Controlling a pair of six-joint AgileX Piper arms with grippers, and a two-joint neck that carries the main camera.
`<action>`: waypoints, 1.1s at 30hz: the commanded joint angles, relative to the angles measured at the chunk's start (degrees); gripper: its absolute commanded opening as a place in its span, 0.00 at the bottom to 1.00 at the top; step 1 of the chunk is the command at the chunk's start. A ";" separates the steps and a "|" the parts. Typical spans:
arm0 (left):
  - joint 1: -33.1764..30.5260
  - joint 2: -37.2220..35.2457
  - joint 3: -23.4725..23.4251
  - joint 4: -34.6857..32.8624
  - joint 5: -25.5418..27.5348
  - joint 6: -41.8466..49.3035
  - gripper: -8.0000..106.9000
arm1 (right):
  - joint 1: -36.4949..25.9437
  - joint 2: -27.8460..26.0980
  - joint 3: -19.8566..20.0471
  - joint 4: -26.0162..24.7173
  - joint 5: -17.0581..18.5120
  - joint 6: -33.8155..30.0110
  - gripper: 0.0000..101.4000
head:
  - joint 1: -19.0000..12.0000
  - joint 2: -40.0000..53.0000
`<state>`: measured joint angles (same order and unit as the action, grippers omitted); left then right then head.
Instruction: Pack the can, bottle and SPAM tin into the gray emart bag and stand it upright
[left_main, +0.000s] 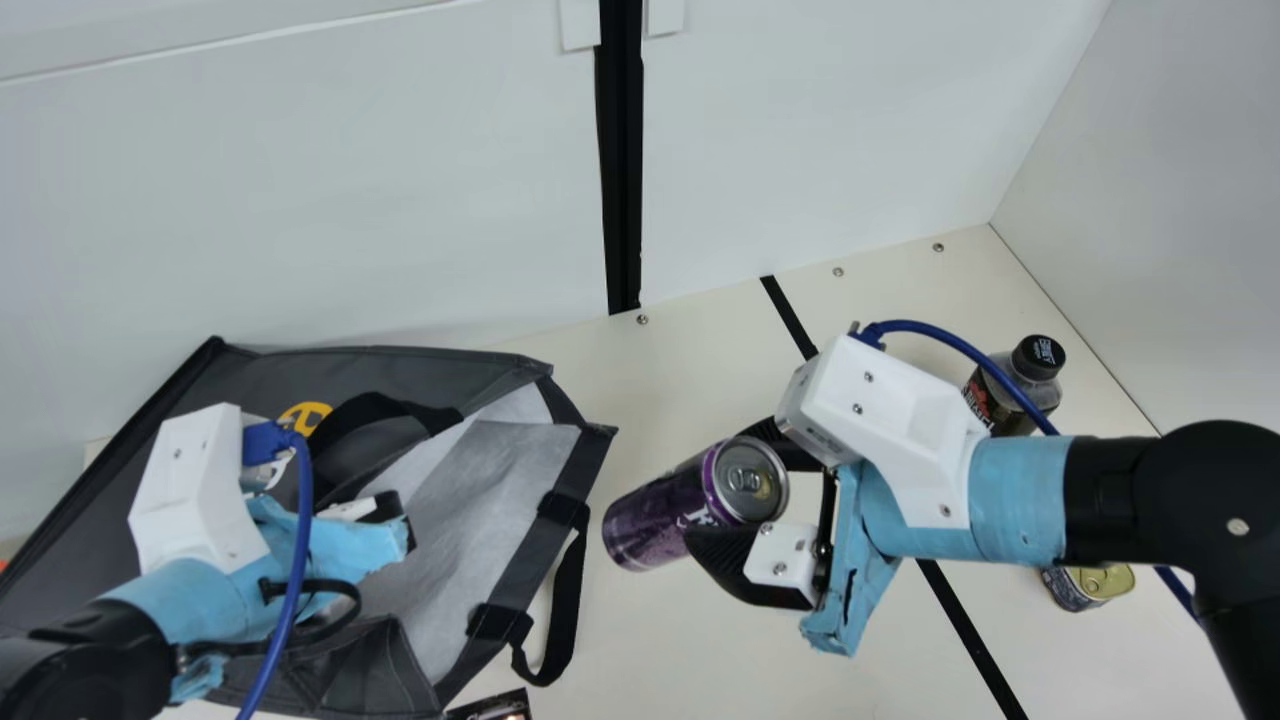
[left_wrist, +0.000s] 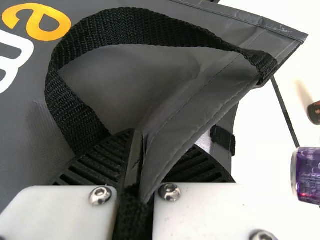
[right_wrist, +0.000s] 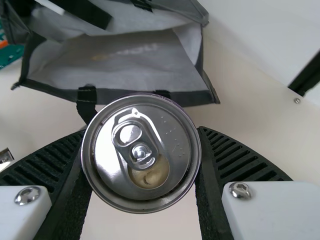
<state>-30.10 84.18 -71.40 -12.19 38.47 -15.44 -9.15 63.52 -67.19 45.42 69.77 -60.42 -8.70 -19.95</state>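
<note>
Main view has the right claw (left_main: 728, 490) squeezing the purple can (left_main: 650, 522). The gray bag (left_main: 450, 370) is near that claw, and its open mouth faces the can. The left claw (left_main: 387, 507) is hard to see there, but in the left wrist view it seems to pinch the bag's edge. Behind the right claw, the bottle (left_main: 1037, 378) stands on one side of the arm and the SPAM tin (left_main: 1102, 583) sits on the other.

bag (left_main: 485, 480): yellow, white lettering | can (left_main: 660, 515): pale print | bottle (left_main: 1035, 385): cap print
</note>
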 joint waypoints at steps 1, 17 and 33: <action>0.00 0.00 0.00 0.00 0.00 0.00 0.00 | -0.26 0.34 0.72 3.28 0.13 -2.59 0.00 | -1.30 -0.05; 0.00 0.00 0.00 0.00 0.00 0.00 0.00 | -0.36 4.58 3.65 12.45 0.13 -12.71 0.00 | -1.30 -0.05; 0.00 0.00 0.00 0.00 0.00 0.00 0.00 | 0.76 10.33 3.56 18.43 0.13 -19.41 0.00 | -1.30 -0.05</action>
<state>-30.10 84.18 -71.40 -12.19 38.47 -15.44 -8.42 73.55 -63.50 63.44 69.73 -79.56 -8.70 -19.95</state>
